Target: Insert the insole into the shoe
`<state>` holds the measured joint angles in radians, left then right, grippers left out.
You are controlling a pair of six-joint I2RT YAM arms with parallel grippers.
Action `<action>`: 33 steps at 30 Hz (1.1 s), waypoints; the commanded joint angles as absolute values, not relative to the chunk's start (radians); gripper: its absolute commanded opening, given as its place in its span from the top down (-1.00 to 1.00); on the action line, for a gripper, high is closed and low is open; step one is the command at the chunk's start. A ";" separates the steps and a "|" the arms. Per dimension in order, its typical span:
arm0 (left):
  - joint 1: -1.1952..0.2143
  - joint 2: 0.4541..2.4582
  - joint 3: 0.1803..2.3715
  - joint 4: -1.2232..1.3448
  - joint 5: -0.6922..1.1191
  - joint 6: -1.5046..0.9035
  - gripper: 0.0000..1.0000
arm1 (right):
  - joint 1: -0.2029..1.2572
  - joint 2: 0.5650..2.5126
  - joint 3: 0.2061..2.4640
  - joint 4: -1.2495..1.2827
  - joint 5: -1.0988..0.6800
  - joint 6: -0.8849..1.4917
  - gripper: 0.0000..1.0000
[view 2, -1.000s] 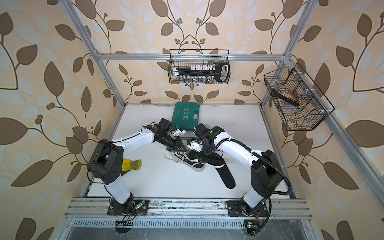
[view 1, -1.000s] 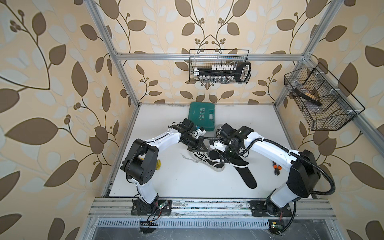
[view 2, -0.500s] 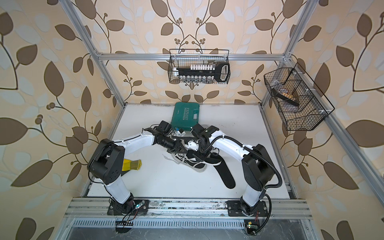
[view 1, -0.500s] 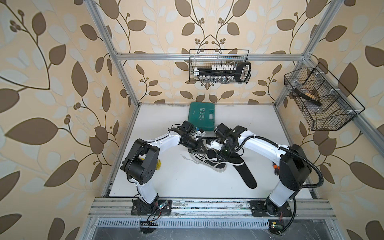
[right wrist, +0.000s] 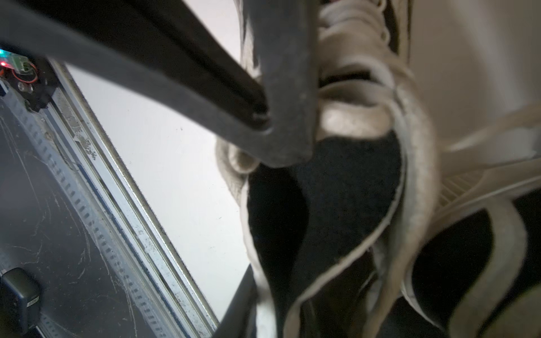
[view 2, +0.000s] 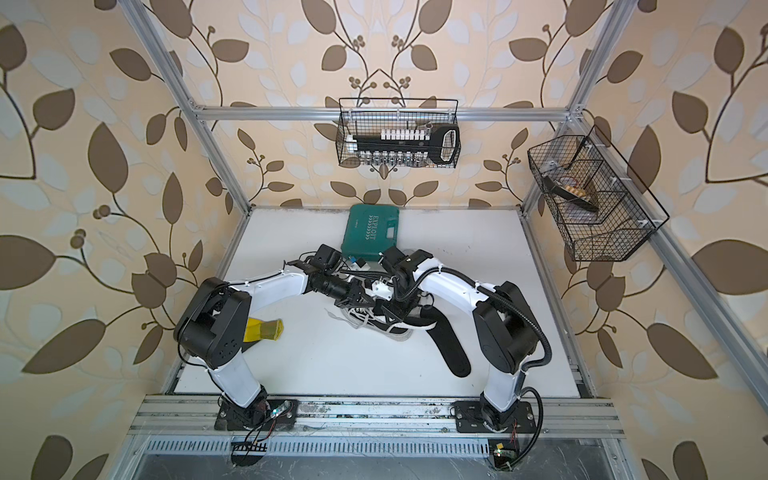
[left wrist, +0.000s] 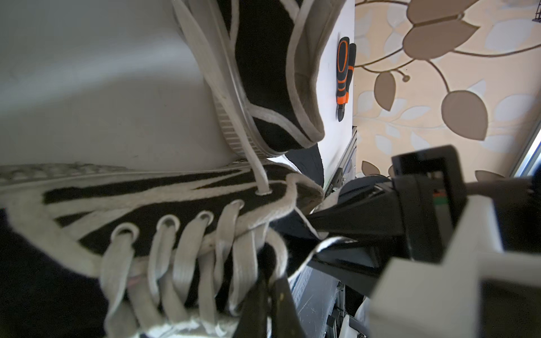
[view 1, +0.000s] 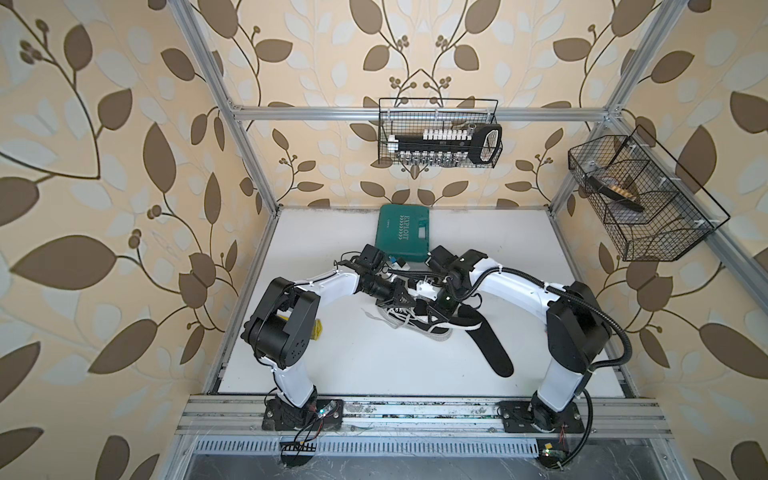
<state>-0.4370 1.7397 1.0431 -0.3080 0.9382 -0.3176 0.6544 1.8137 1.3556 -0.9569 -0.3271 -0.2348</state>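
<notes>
Nearest the front edge: bare white table (view 1: 374,365) was seen, with a yellow packet (view 2: 264,330) lying beside the left arm's shoulder.
Insole: the black insole (view 1: 492,349) was laid flat on the right half of the table, in both top views (view 2: 451,349). Its free end was pointed toward the front edge, and its other end was hidden beneath the right gripper. Most of its length was left outside the shoe.
Shoe: the black shoe (view 1: 415,322) with white laces was found mid-table between the two grippers, its opening turned toward the right gripper.
Left gripper: the left gripper (view 1: 405,297) was closed on the shoe's laced upper. In the left wrist view its fingertips (left wrist: 263,304) were pressed together among the laces.
Right gripper: the right gripper (view 1: 440,309) was set at the shoe's opening, above the insole's hidden end. Its fingers (right wrist: 287,87) were shown slightly apart with dark fabric between them. Whether anything was pinched could not be told.
Other sneaker: a second sneaker (left wrist: 263,73) was seen upright just beyond the shoe.
Pliers: orange-handled pliers (left wrist: 342,79) were left by the table's right edge, well apart.
Green case: a green case (view 1: 402,232) was placed at the back, just behind both wrists.
Wire baskets: one basket (view 1: 438,137) was hung on the back wall.
</notes>
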 commanded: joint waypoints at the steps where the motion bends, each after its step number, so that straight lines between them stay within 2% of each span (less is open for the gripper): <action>1: -0.434 1.679 1.031 -0.270 0.987 -0.326 1.00 | 0.644 1.829 1.354 -0.949 -0.390 -0.215 0.56; 14: -0.434 1.680 0.999 -0.261 1.010 -0.314 1.00 | 0.644 1.839 1.381 -0.820 -0.413 -0.270 0.58; 24: -0.433 1.689 0.990 -0.254 1.035 -0.311 1.00 | 0.643 1.771 1.266 -0.627 -0.419 -0.334 0.61; 26: -0.430 1.690 0.989 -0.256 1.036 -0.309 1.00 | 0.642 1.765 1.252 -0.605 -0.396 -0.344 0.67; 30: -0.414 1.644 0.972 -0.249 0.990 -0.308 1.00 | 0.639 1.761 1.270 -0.717 -0.383 -0.324 0.68; 33: -0.393 1.569 0.953 -0.219 0.954 -0.312 1.00 | 0.626 1.744 1.215 -0.710 -0.394 -0.305 0.69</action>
<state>-0.4091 1.6730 0.9611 -0.2447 0.9497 -0.3180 0.6399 1.7859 1.2518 -0.7223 -0.3931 -0.2924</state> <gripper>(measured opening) 0.048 0.160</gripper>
